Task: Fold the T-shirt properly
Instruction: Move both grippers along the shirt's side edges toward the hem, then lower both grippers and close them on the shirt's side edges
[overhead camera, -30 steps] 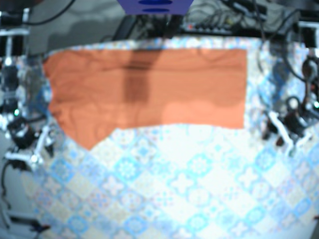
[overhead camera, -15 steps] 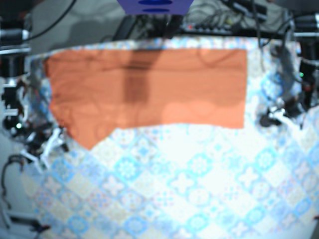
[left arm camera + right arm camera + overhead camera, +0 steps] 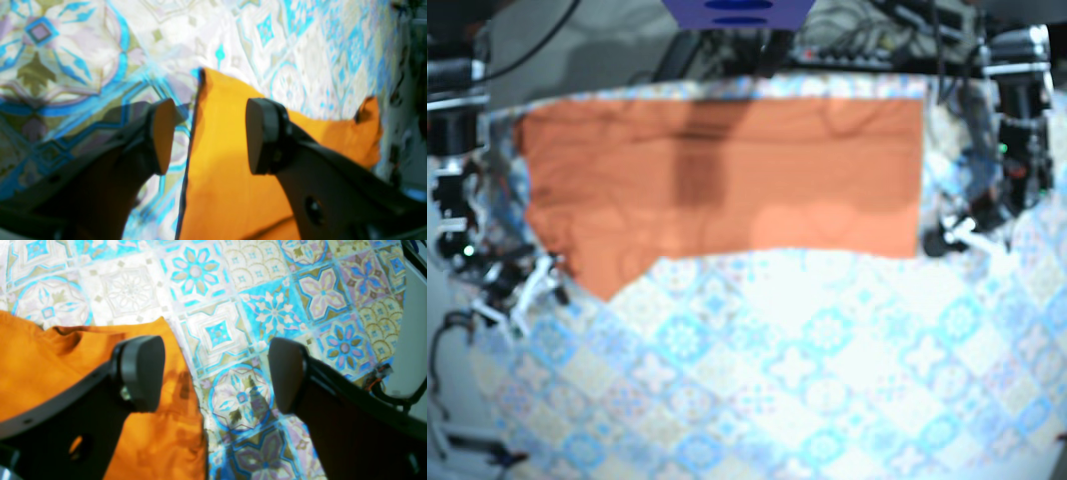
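Note:
The orange T-shirt lies flat as a wide band across the far half of the table, its lower left edge running down to a point. My left gripper is open at the shirt's lower right corner; in the left wrist view the shirt has its edge running between the spread fingers of the gripper. My right gripper is open at the shirt's lower left edge. In the right wrist view one finger is over the shirt and the other is over bare cloth.
A blue-and-white tile-patterned tablecloth covers the table. Cables and equipment line the far edge. Arm bases and wiring stand at both sides. The table's side edge shows in the right wrist view.
Both grippers have moved inward from the table's sides to the shirt's lower corners. The shirt itself has not shifted.

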